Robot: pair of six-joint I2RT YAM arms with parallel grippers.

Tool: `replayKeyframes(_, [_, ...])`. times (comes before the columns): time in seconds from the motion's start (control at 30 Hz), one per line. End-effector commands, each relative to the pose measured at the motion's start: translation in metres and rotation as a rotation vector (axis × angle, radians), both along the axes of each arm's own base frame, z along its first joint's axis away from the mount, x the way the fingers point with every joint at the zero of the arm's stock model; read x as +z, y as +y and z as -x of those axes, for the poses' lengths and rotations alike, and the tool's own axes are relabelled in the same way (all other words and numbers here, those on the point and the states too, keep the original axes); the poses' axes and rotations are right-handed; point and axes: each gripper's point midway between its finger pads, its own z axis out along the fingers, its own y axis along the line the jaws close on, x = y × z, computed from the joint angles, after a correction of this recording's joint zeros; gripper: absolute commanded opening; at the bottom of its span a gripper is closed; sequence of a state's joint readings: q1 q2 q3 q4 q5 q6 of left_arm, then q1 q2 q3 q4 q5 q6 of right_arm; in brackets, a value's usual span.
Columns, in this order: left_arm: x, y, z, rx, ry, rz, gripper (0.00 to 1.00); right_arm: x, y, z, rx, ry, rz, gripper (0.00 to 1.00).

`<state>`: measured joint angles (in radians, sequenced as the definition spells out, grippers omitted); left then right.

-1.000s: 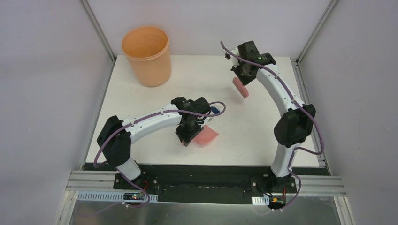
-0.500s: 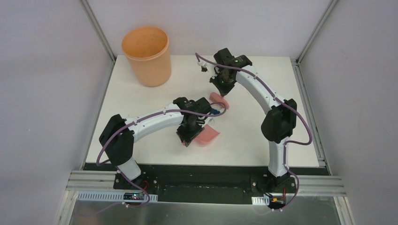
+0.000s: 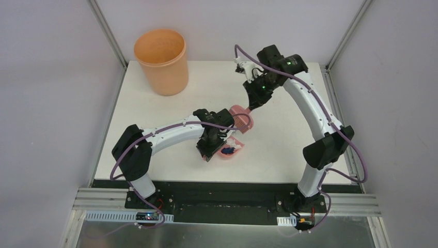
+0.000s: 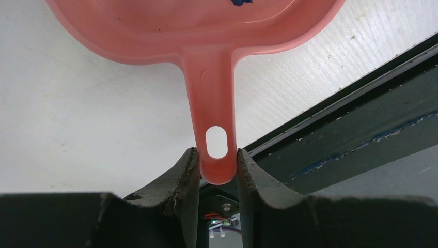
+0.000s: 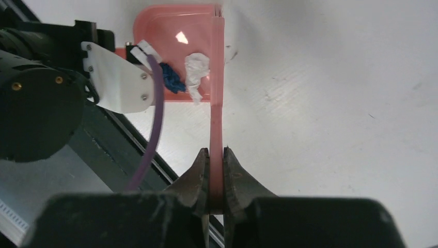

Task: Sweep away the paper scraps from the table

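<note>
My left gripper (image 3: 209, 148) (image 4: 217, 155) is shut on the handle of the salmon-pink dustpan (image 3: 233, 153) (image 4: 196, 31), which lies flat near the front middle of the table (image 3: 155, 129). The right gripper (image 3: 253, 102) (image 5: 215, 152) is shut on the handle of the pink brush (image 3: 240, 119) (image 5: 217, 88). The brush head is in the air just beyond the pan's far edge. Two paper scraps lie inside the pan, one white (image 5: 197, 70) and one dark blue (image 5: 172, 77) (image 3: 231, 150). The left wrist view shows only a sliver of the blue scrap (image 4: 240, 2) at its top edge.
An orange bucket (image 3: 161, 62) stands at the table's far left corner. The black front edge (image 3: 222, 182) runs just below the dustpan. Metal frame posts (image 3: 108, 33) rise at the far corners. The left arm's wrist and purple cable (image 5: 150, 119) sit close beside the brush.
The right arm swung the brush from the far right of the table over to the dustpan. The blue scrap that lay beside the left wrist is now inside the pan. The dustpan stayed put.
</note>
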<state>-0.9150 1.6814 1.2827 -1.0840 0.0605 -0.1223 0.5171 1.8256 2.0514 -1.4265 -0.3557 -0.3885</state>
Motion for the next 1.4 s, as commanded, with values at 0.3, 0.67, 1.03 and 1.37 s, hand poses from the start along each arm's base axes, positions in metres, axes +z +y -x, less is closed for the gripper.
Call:
replayKeyframes(0.3, [0.017,0.001,0.005,0.008,-0.031,0.073,0.00,0.007,-0.129,-0.076,-0.424,-0.350,0.381,0.00])
replayKeyframes(0.67, [0.044,-0.006,0.000,0.050,-0.122,0.190,0.00,-0.006,-0.176,-0.065,-0.616,-0.301,0.268,0.00])
replayKeyframes(1.03, [0.067,0.004,-0.007,0.128,-0.248,0.262,0.00,-0.005,-0.133,-0.014,-0.533,0.105,-0.222,0.00])
replayKeyframes(1.37, [0.107,0.028,-0.024,0.251,-0.463,0.324,0.00,-0.054,-0.082,0.035,-0.364,0.667,-0.498,0.00])
